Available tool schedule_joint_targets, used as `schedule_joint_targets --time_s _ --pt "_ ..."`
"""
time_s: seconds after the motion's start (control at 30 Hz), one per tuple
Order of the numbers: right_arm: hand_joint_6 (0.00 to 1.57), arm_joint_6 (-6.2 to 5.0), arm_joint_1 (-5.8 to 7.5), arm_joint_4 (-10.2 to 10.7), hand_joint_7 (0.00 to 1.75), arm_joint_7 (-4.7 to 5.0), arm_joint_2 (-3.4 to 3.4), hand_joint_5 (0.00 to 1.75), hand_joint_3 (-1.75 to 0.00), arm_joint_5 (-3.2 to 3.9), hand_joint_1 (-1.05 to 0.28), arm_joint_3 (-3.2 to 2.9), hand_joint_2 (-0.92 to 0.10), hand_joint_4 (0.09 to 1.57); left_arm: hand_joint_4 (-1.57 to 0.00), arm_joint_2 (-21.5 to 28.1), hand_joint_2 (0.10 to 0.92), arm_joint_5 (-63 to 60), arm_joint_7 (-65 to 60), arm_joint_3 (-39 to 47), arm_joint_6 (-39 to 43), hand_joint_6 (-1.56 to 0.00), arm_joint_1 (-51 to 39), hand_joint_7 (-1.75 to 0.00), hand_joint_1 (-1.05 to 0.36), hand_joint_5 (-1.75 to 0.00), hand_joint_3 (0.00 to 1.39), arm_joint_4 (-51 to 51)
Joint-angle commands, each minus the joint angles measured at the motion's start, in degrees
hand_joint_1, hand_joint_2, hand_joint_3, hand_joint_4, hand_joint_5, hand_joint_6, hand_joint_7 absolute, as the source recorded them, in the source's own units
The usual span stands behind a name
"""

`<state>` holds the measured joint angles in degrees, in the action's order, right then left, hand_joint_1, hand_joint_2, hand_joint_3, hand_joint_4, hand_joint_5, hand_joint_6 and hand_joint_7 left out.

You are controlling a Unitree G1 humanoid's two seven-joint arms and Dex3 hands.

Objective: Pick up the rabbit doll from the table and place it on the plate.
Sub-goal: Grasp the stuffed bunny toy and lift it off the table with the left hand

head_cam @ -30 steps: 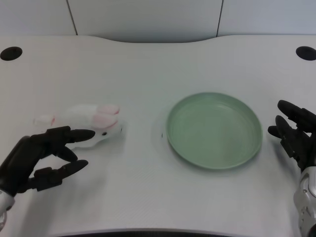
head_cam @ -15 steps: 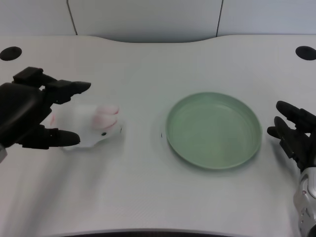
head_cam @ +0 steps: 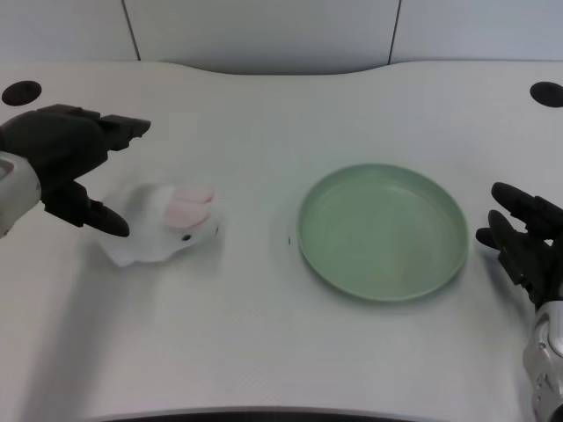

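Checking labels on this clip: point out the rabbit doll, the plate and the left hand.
rabbit doll (head_cam: 167, 230), head view, on its white body.
plate (head_cam: 383, 281), head view, on its bare near inner wall.
left hand (head_cam: 66, 163), head view, on the palm's middle.

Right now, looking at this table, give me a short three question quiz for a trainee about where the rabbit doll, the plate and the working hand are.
1. True or false: the rabbit doll already lies on the green plate.
2. Multiple choice: the left hand is (A) gripping the doll in the air, (B) open, over the doll's left end, fingers spread, (C) resting on the plate.
3. Fill in: seen from the head view, the doll lies to the ____ of the plate.

Key
1. False; it lies on the white table, apart from the plate.
2. B
3. left
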<state>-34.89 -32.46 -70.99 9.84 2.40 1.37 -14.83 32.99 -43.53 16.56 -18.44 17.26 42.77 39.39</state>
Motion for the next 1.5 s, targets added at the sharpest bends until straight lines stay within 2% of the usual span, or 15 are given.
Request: schedule_joint_targets --time_s 0.03,0.23,0.47,0.57,0.7,0.77,0.87,1.07,1.13,1.23,1.3,1.33,1.4,1.47,1.5 --pt "0.99 -0.04 0.84 0.5 0.08 0.44 0.63 0.89 -0.13 0.58 -0.31 -0.18 -0.92 0.67 0.0 -0.5 0.921 -0.5 0.1 -2.5 -0.1 -0.03 3.1 -0.01 -1.05 -0.02 0.05 4.5" --pt "1.01 -1.89 1.84 0.7 0.09 0.52 0.35 0.89 -0.16 0.32 -0.27 0.05 -0.92 0.7 -0.08 -7.9 0.898 -1.7 -1.2 -8.3 -2.1 -0.08 11.0 -0.04 -1.05 -0.07 0.03 21.7" --pt "1.0 -1.68 2.25 1.2 0.09 0.09 0.28 0.85 -0.18 0.68 -0.27 -0.09 -0.92 0.7 -0.11 -12.5 0.893 -1.2 -4.9 -11.0 -1.6 -0.12 13.0 -0.05 -1.05 -0.11 0.01 30.0" --pt "1.0 -1.82 2.47 1.4 0.09 0.92 0.48 0.85 -0.2 -0.08 -0.28 0.44 -0.92 0.7 -0.12 -14.2 0.873 -1.1 -6.0 -11.8 -1.6 -0.14 13.1 -0.06 -1.05 -0.14 0.0 32.2" --pt "1.0 -2.03 2.73 1.6 0.09 1.21 0.44 0.84 -0.2 -0.17 -0.28 0.64 -0.92 0.7 -0.1 -15.4 0.859 -1.6 -7.1 -13.3 -2.2 -0.14 13.1 -0.06 -1.05 -0.18 0.0 33.9" --pt "1.0 -1.88 2.74 1.7 0.09 1.54 0.39 0.83 -0.2 -0.2 -0.29 0.74 -0.92 0.7 -0.03 -15.9 0.86 -2.1 -7.4 -14.3 -2.9 -0.15 13.0 -0.06 -1.05 -0.34 0.0 34.5" --pt "1.0 -1.21 2.84 2.5 0.09 2.5 0.01 0.83 -0.19 -0.27 -0.29 1.03 -0.92 0.71 0.0 -16.3 0.833 -4.4 -9.4 -17.4 -4.2 -0.14 12.5 -0.04 -1.05 -0.34 0.0 35.5" --pt "1.0 -1.79 3.33 3.0 0.09 2.9 -0.01 0.84 -0.19 -0.35 -0.29 1.67 -0.92 0.72 0.0 -16.3 0.73 -8.4 -14.0 -22.9 -5.3 -0.14 11.8 -0.04 -0.92 -0.32 0.0 36.4" --pt "0.99 -1.57 3.52 3.1 0.08 3.21 0.01 0.82 -0.17 -0.38 -0.29 1.89 -0.92 0.7 0.0 -16.0 0.678 -10.3 -18.0 -24.9 -5.4 -0.28 11.3 -0.07 -0.73 -0.7 0.0 36.4" --pt "0.97 -1.36 3.72 3.6 0.07 3.07 0.04 0.81 -0.16 -0.23 -0.3 2.1 -0.92 0.7 -0.02 -15.4 0.655 -9.7 -21.5 -24.6 -3.6 -0.4 10.7 -0.09 -0.61 -0.95 0.0 36.5" --pt "0.98 -1.52 3.87 3.9 0.08 2.87 0.06 0.81 -0.15 -0.19 -0.29 2.19 -0.92 0.7 -0.11 -14.5 0.683 -9.0 -24.3 -24.0 -1.0 -0.57 10.2 -0.16 -0.42 -1.15 0.01 36.5" --pt "0.98 -1.42 3.9 4.2 0.08 2.75 -0.02 0.81 -0.16 -0.05 -0.29 2.15 -0.92 0.7 -0.16 -14.0 0.745 -8.8 -26.1 -23.8 0.5 -0.61 10.0 -0.38 -0.35 -1.25 0.03 36.5" --pt "0.98 -1.15 3.94 4.6 0.08 2.65 -0.14 0.81 -0.16 0.13 -0.3 2.11 -0.92 0.7 -0.22 -13.4 0.842 -8.5 -27.7 -23.5 2.2 -0.43 9.9 -1.02 -0.31 -1.32 0.04 36.6" --pt "0.97 -1.21 4.01 4.5 0.08 2.48 0.06 0.81 -0.16 0.03 -0.3 2.18 -0.92 0.7 -0.31 -13.3 0.899 -7.7 -28.1 -22.9 3.1 -0.41 10.2 -1.15 -0.33 -1.31 0.04 36.8" --pt "0.97 -1.21 4.01 4.4 0.07 2.31 0.11 0.81 -0.17 0.1 -0.29 2.13 -0.92 0.7 -0.43 -13.2 0.893 -7.5 -28.3 -22.8 3.3 -0.44 10.3 -1.1 -0.31 -1.35 0.03 36.9"
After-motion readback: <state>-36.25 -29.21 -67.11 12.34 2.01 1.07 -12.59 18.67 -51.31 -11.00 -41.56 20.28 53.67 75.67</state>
